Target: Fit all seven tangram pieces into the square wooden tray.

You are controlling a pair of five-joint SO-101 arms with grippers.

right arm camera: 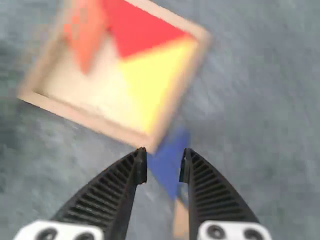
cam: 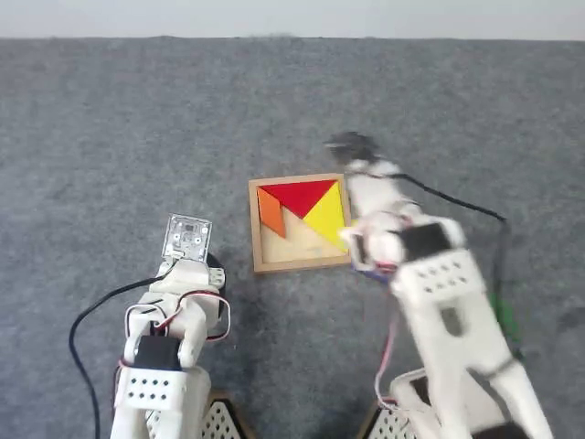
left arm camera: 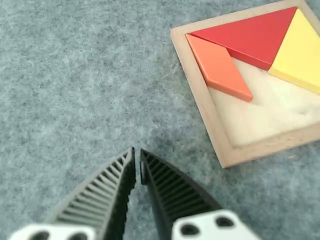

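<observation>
Blue piece (right arm camera: 170,155) lies just outside a corner of the wooden tray (cam: 302,265), between the narrowly parted jaws of the right gripper (right arm camera: 163,165); left gripper (left arm camera: 137,154) rests closed beside the tray. Next move, judged: clasp, lift, seat it inside

One tray (cam: 302,266); three pieces inside it — red triangle (cam: 300,195), yellow triangle (cam: 327,219), orange parallelogram (cam: 271,212); one blue piece (right arm camera: 170,165) outside; two pincers — left pincer (left arm camera: 137,156), right pincer (right arm camera: 163,154).

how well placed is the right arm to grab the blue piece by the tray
Probably yes: the right gripper hangs open right above the blue piece, which lies on the mat off a corner of the tray, nothing in between. The view is blurred, though.
</observation>
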